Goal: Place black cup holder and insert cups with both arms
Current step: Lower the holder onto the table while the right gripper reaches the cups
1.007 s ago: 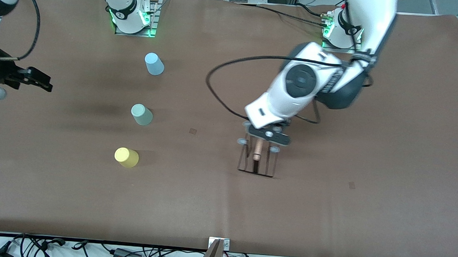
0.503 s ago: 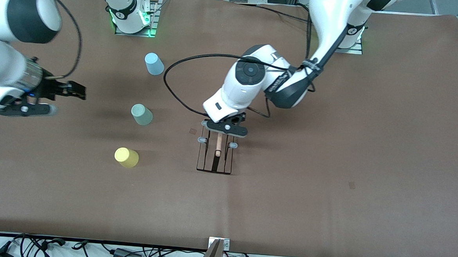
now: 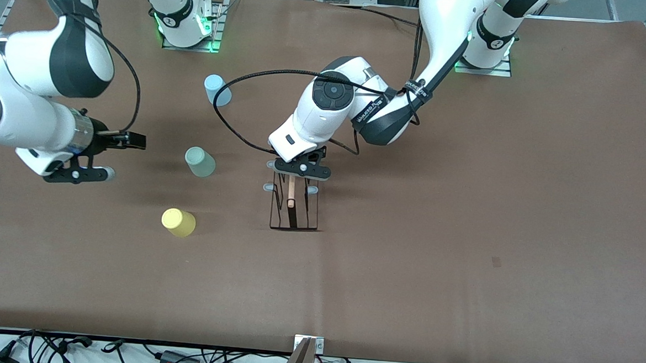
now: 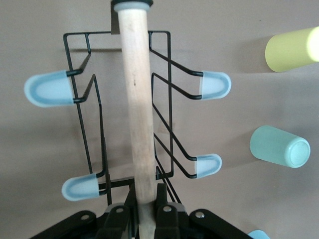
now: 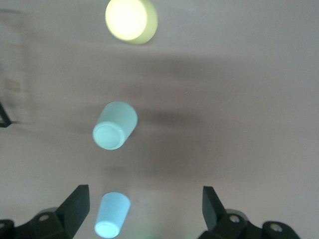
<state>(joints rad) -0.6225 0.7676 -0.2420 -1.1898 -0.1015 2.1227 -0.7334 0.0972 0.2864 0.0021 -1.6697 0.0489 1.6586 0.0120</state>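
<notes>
In the front view the left arm's wrist covers the top of the black cup holder (image 3: pixel 294 210), so only its lower wire frame, the end of its wooden handle (image 3: pixel 291 193) and two grey peg tips show there; the left wrist view fills in more, though its lowest edge cuts off the gripper body and most of the blue cup (image 4: pixel 259 234). The holder is a thin black wire rack with a rectangular base, a pale round wooden rod running up its middle, and translucent grey-blue caps on its pegs (four caps are visible from the wrist). It sits near the middle of the table (image 3: pixel 464 238), toward the left arm's end from the three cups; whether its base touches the table cannot be made out. The left gripper (image 4: pixel 148 205) is clenched on the upper end of the rod. The right gripper (image 3: pixel 137 141) hangs over the table toward the right arm's end, just beside the mint cup (image 3: pixel 199 162), its jaws spread wide with nothing between them. The yellow cup (image 3: pixel 178 222) stands nearest the front camera, the mint cup next, and the blue cup farthest, a black cable crossing just beside it. All three stand mouth down, well apart from one another.
</notes>
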